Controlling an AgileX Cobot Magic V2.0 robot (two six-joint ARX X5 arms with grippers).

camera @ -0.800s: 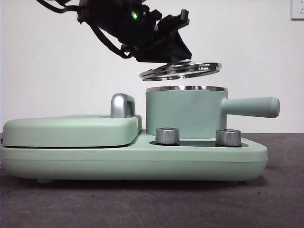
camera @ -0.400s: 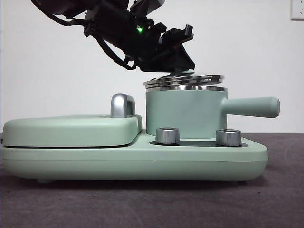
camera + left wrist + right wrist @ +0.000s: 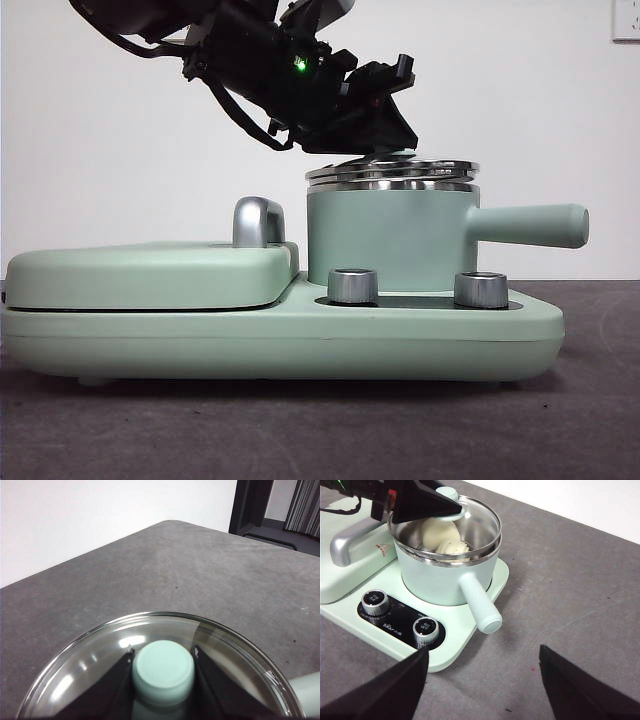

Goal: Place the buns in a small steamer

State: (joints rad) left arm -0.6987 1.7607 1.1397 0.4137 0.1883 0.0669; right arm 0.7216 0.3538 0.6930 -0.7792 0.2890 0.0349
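Front view: left gripper (image 3: 385, 140) is clamping the lid's green knob (image 3: 163, 668), seating the lid (image 3: 392, 170) on the small steamer (image 3: 385, 235) at centre frame to enclose both buns (image 3: 444, 537) inside; right gripper (image 3: 482, 680) is waiting, jaws spread.

The left tool (image 3: 385, 150) is matte black and angular, on a bulky black arm trailing looped black cables, with one small green light and what may be a red mark. The right tool (image 3: 480, 680) shows two broad, flat black jaws.
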